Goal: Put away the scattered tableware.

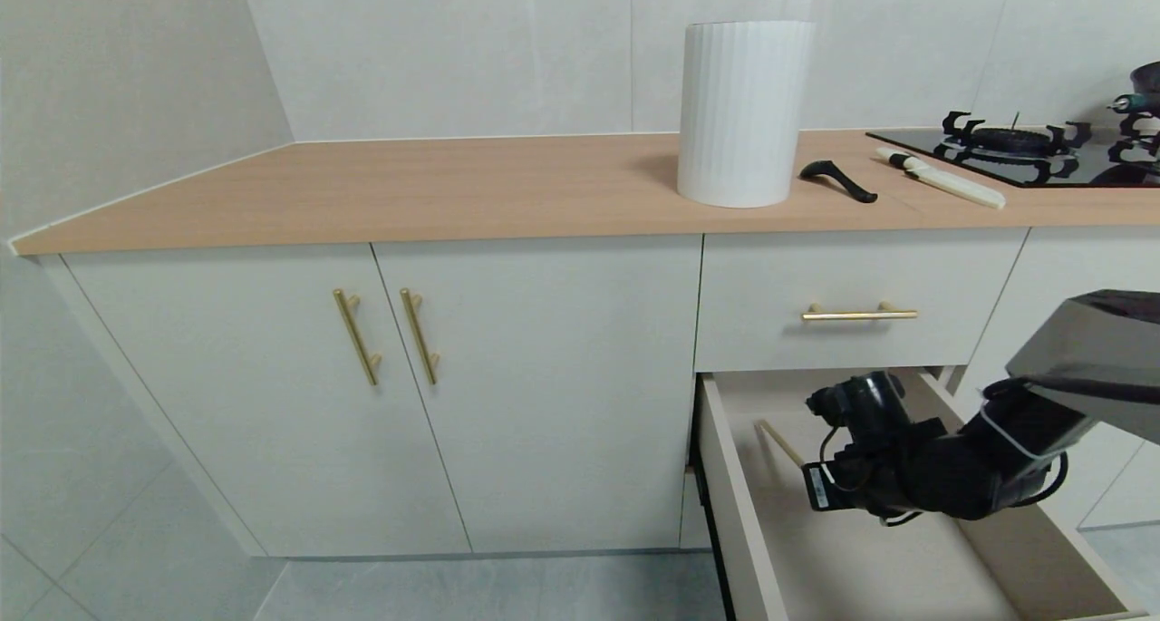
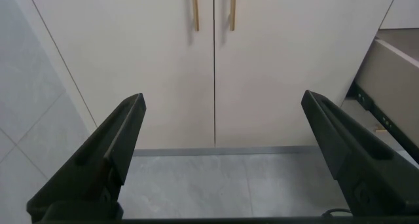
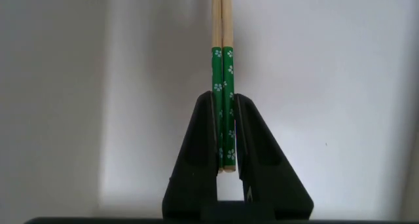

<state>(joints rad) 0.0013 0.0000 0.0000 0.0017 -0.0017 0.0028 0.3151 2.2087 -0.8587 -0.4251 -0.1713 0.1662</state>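
Hanging low inside drawer (image 1: 736, 512), right pincer (image 3: 223, 109) pinching chopsticks (image 3: 222, 60).

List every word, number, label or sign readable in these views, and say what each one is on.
No legible text in any view.
The white tag behind the right end effector: too small to read.
The wooden chopsticks with green bands, clamped in that end effector: a white flower pattern only, no letters.

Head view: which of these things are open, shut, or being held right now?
Lower drawer: pulled open.
Upper drawer: shut.
Cupboard doors: both shut.
Chopsticks: gripped as a pair.
Right end effector: shut on chopsticks.
Left end effector: open, empty.
Knife: lying on countertop.
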